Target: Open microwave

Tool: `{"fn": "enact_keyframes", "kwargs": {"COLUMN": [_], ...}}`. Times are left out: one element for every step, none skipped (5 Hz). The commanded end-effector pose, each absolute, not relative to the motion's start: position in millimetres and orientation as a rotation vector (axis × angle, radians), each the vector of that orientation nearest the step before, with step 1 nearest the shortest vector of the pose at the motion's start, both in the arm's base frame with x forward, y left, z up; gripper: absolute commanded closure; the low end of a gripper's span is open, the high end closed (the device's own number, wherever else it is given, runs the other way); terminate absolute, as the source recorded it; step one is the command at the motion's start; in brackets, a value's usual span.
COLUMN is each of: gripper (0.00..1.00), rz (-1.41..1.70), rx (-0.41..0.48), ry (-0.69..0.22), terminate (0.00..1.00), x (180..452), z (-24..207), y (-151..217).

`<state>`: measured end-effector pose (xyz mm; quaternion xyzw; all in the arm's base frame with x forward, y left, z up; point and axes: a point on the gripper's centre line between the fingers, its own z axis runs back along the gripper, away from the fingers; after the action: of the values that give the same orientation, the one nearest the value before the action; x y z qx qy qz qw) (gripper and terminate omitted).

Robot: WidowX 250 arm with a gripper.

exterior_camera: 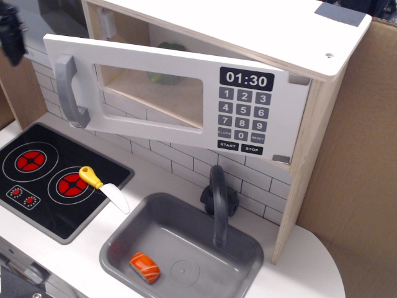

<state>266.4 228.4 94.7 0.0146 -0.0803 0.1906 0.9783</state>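
The pale wood microwave (248,28) sits at the top of the toy kitchen. Its white door (155,127) with a clear window stands ajar, swung outward on its right-side hinge, so the left edge is away from the cabinet. The grey bar handle (67,90) on the door's left end is free. The black keypad (245,112) reads 01:30. A green object (164,62) lies inside. Only a dark part of my gripper (11,36) shows at the top left edge, well apart from the handle; a dark finger points down.
A black stovetop (37,186) with red rings lies lower left, with a yellow-handled knife (102,188) at its right edge. A grey sink (186,239) holds an orange salmon piece (144,267). A dark faucet (217,198) stands behind it. A cardboard wall (360,155) stands on the right.
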Motion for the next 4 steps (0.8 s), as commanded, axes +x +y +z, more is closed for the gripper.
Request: {"fn": "enact_keyframes", "kwargs": {"gripper": [0.00,0.00,0.00,0.00], "rz": [0.370,0.280,0.153,0.055], "rx": [0.086,0.092,0.128,0.118], "ry": [-0.227,-0.219,-0.208,-0.177], "terminate": [0.00,0.00,0.00,0.00], "x": [295,288,259,225], "z": [109,107,104,103], "y": [183,161,142,123]}}
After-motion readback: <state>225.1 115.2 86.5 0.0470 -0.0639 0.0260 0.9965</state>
